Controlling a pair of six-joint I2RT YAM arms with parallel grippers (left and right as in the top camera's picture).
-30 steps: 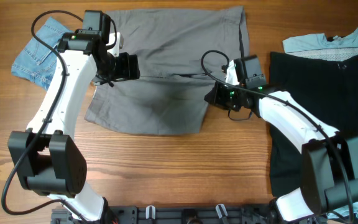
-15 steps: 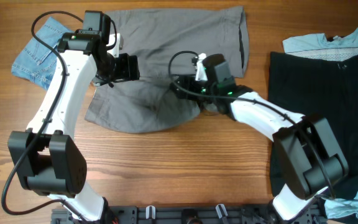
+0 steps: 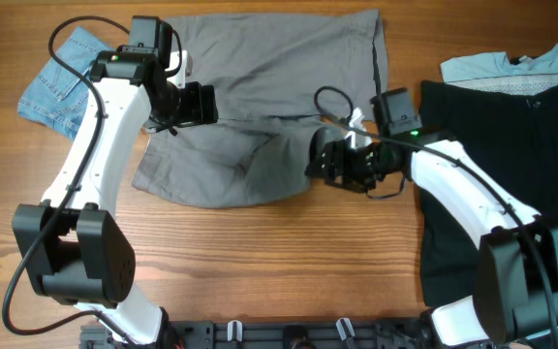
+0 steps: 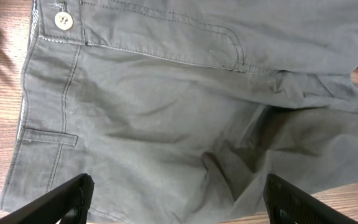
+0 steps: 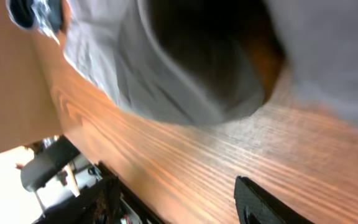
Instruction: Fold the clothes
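Overhead, the grey shorts point(image 3: 260, 87) lie spread on the bench point(image 3: 260, 262), their rumpled lower right hem partly hidden under the right tool point(image 3: 324, 167). The right wrist view is blurred, but its fingers stand apart over bare wood, gripping nothing. The left tool point(image 3: 204, 105), fingers wide apart, hovers above the waistband end. The left arm partly covers the denim shorts point(image 3: 51, 92). A black garment point(image 3: 492, 145) runs off the right edge.
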